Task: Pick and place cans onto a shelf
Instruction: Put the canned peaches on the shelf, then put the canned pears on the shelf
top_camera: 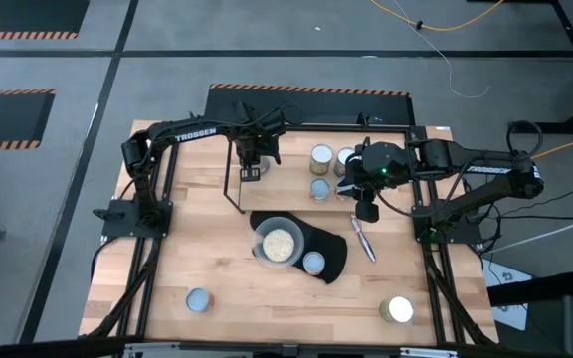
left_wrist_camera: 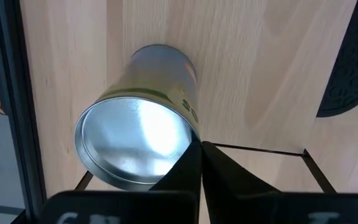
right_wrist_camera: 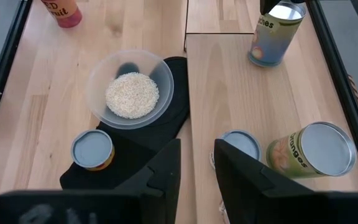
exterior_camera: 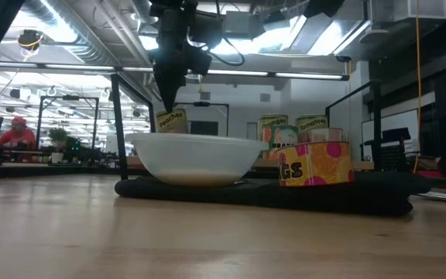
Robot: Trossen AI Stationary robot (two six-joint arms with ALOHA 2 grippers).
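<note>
High view | left claw (top_camera: 250,171) shut beside can (top_camera: 251,172) | shelf (top_camera: 242,189)

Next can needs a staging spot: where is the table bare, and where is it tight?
Bare wood lies between the lone front-left can and the black mat, and left of the bowl. Crowded: the far right, where three cans cluster beside the right gripper, and the mat.
</note>
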